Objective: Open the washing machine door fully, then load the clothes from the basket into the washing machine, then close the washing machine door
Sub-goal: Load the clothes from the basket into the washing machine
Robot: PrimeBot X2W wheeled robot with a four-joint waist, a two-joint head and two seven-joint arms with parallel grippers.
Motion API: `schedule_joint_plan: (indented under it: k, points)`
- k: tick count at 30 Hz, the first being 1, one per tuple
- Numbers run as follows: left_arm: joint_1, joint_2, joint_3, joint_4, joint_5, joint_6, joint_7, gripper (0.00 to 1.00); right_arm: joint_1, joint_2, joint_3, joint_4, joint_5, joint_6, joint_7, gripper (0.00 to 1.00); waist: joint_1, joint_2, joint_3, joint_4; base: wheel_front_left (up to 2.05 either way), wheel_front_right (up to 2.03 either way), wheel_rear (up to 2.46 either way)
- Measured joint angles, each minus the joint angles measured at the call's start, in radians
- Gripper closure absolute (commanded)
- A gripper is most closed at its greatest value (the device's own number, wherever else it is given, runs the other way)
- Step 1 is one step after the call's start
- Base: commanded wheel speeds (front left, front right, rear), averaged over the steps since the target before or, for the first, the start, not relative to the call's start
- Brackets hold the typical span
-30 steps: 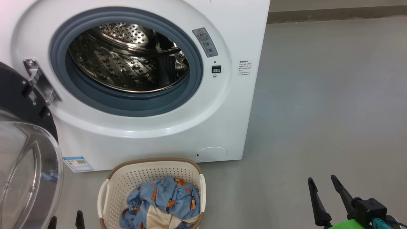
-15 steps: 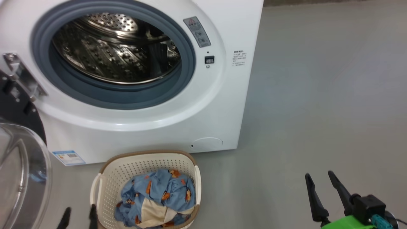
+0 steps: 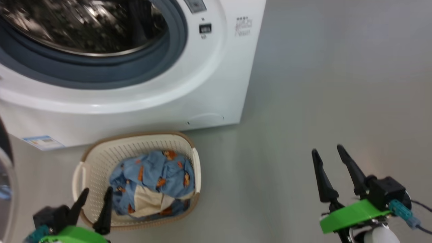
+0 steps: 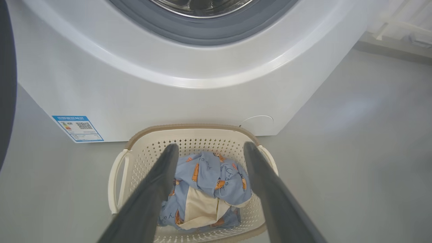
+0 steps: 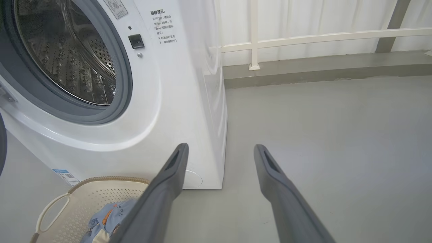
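Left wrist view: clothes (image 4: 206, 189), judged soft and light, heaped in basket (image 4: 189, 135) before washing machine (image 4: 168, 84); best pinched at raised blue fold; left pincer (image 4: 210, 146) wide, empty, aimed at basket; right pincer (image 3: 326, 149) wide, empty.

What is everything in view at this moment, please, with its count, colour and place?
washing machine: one, white, behind the basket.
washing machine door: one, black, open at far left.
basket: one, cream with brown rim, on floor before machine.
clothes: one heap, light blue with a cream piece, in basket.
label: one, blue, low on machine front.
left gripper: one, dark jaws open, by basket's near rim.
right gripper: one, dark jaws open, over bare floor.
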Motion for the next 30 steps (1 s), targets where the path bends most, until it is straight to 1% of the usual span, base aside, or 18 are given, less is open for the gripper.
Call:
schedule_joint_plan:
  k: [6, 9, 14, 15, 18, 23, 30]
  points:
    - [-0.126, 0.078, -0.108, 0.106, -0.120, 0.000, 0.013, 0.00, -0.073, -0.002, 0.058, -0.024, 0.000, 0.000, 0.000, 0.00, 0.0000, 0.0000, 0.107, -0.032, 0.00, 0.00, 0.00]
    - [-0.181, 0.113, -0.157, 0.139, -0.186, 0.000, 0.018, 0.00, -0.108, -0.006, 0.085, -0.040, 0.002, 0.000, 0.000, 0.00, 0.0000, 0.0000, 0.163, -0.050, 0.00, 0.00, 0.00]
    - [-0.269, 0.170, -0.243, 0.180, -0.265, 0.000, 0.023, 0.00, -0.159, -0.007, 0.130, -0.078, 0.018, 0.000, -0.004, 0.00, 0.0000, 0.0000, 0.258, -0.082, 0.00, 0.00, 0.00]
    - [-0.269, 0.170, -0.243, 0.180, -0.265, 0.000, 0.023, 0.00, -0.159, -0.007, 0.130, -0.078, 0.018, 0.000, -0.004, 0.00, 0.0000, 0.0000, 0.258, -0.082, 0.00, 0.00, 0.00]
    - [-0.321, 0.201, -0.285, 0.207, -0.311, 0.000, 0.033, 0.00, -0.184, -0.009, 0.150, -0.098, 0.024, 0.000, -0.007, 0.00, 0.0000, 0.0000, 0.314, -0.102, 0.00, 0.00, 0.00]
    - [-0.410, 0.229, -0.342, 0.255, -0.385, 0.000, 0.057, 0.00, -0.214, -0.010, 0.176, -0.128, 0.026, 0.000, -0.007, 0.00, 0.0000, 0.0000, 0.401, -0.130, 0.00, 0.00, 0.00]
    - [-0.530, 0.275, -0.394, 0.318, -0.476, 0.000, 0.075, 0.00, -0.249, -0.010, 0.203, -0.157, 0.028, 0.000, -0.007, 0.00, 0.0000, 0.0000, 0.516, -0.159, 0.00, 0.00, 0.00]
